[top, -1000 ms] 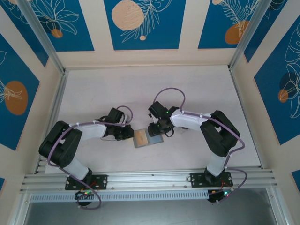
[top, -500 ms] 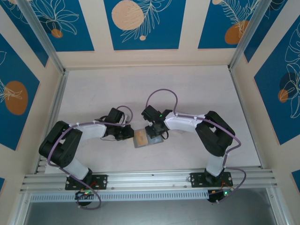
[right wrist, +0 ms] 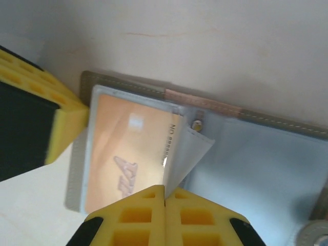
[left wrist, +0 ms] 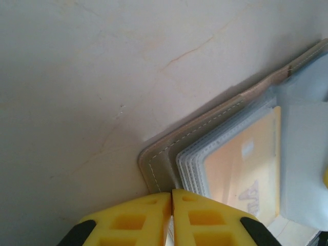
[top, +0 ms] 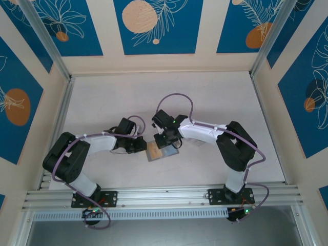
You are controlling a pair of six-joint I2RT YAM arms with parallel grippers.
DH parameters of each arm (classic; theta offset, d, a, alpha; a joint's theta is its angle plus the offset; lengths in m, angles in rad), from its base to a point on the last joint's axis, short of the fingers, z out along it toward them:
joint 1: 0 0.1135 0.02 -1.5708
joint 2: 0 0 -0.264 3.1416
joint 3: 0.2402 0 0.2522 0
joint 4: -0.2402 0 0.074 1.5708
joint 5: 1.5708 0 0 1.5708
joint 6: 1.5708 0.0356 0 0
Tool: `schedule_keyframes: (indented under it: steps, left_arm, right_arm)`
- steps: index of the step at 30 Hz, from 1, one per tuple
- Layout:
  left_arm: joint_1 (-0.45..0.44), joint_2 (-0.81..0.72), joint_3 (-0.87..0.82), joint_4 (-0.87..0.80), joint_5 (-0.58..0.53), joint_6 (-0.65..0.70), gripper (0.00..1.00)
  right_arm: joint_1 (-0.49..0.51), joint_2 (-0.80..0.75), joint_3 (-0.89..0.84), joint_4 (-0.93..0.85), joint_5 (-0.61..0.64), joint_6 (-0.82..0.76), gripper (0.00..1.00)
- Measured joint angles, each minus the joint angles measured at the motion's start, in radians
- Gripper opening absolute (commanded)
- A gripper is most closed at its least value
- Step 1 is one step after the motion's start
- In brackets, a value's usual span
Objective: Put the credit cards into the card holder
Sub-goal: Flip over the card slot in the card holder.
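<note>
We see a pale, whitish tabletop (top: 215, 97) with a faint marble pattern, and close up in the left wrist view thin brownish veins (left wrist: 189, 51) run across it. Around it stand cream walls (top: 205, 61) set with blue panels (top: 156, 25) bearing white leaf outlines and orange discs, with silver aluminium posts (top: 45, 41) at the two far corners. Along the near edge we find a ribbed aluminium rail (top: 164, 197).
</note>
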Motion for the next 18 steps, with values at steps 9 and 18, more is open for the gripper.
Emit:
schedule_keyframes:
  steps: [9,18]
  left_arm:
    - [-0.002,0.005,0.006,0.000,0.000,0.000,0.11]
    - [-0.002,-0.010,0.006,-0.004,0.000,0.000,0.13]
  right_arm:
    - [-0.019,-0.010,-0.058,0.167,-0.300,0.125,0.45]
    - [-0.136,-0.154,-0.135,0.177,-0.355,0.122,0.14]
